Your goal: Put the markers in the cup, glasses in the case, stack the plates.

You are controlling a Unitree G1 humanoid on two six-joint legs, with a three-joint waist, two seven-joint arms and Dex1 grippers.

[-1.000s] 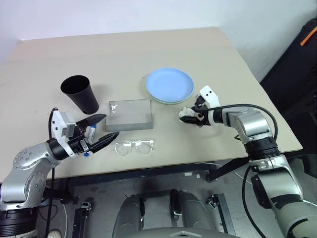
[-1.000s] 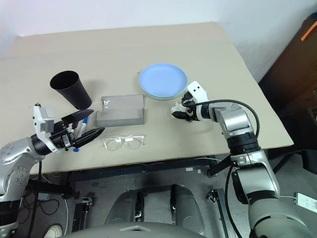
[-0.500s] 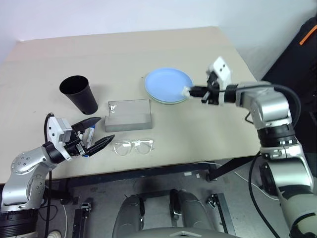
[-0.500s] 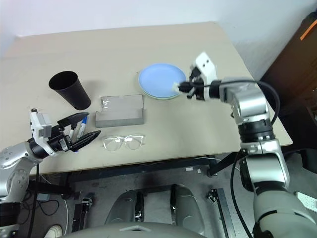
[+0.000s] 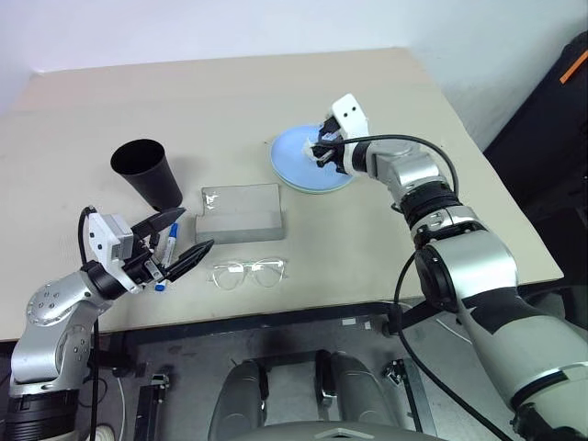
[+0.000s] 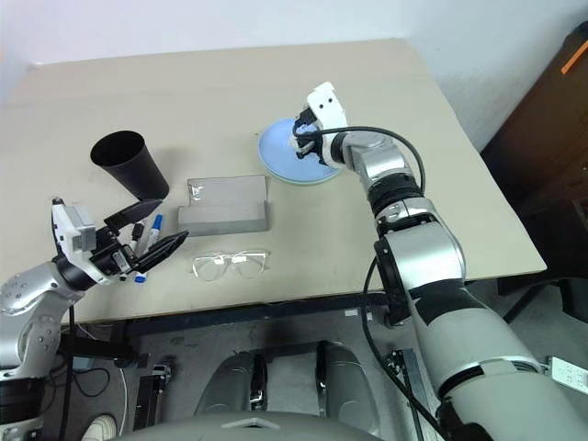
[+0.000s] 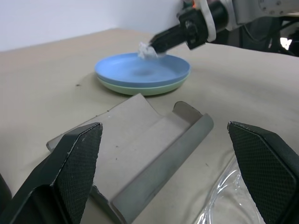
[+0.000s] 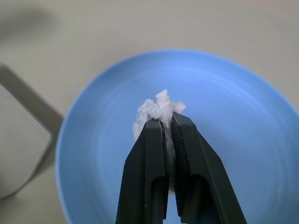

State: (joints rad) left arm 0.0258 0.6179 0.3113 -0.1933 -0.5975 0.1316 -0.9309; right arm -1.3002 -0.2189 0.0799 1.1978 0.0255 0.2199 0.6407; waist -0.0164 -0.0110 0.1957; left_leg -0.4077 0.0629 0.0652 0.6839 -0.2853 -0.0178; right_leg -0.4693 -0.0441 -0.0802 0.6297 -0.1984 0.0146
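The light blue plate [image 5: 296,156] lies stacked on the mint green plate [image 7: 140,88] at mid-table. My right gripper [image 5: 318,154] hovers over the blue plate, shut on a small white tissue wad [image 8: 156,109]. Left of the plates is the grey case [image 5: 241,211], lid open, with the clear glasses [image 5: 248,273] in front of it. The black cup [image 5: 145,173] stands upright at the left. My left gripper [image 5: 195,230] is open near the front left, low over the markers [image 6: 147,241], which lie on the table; a blue cap shows.
The tan table [image 5: 230,92] runs far back behind the objects, and its front edge passes just below the glasses. A dark bag with an orange strap [image 5: 570,64] stands off the table's right side.
My right gripper closed on the tissue wad right of the plates, lifted it, and swung left over the blue plate. The left gripper stayed open in place.
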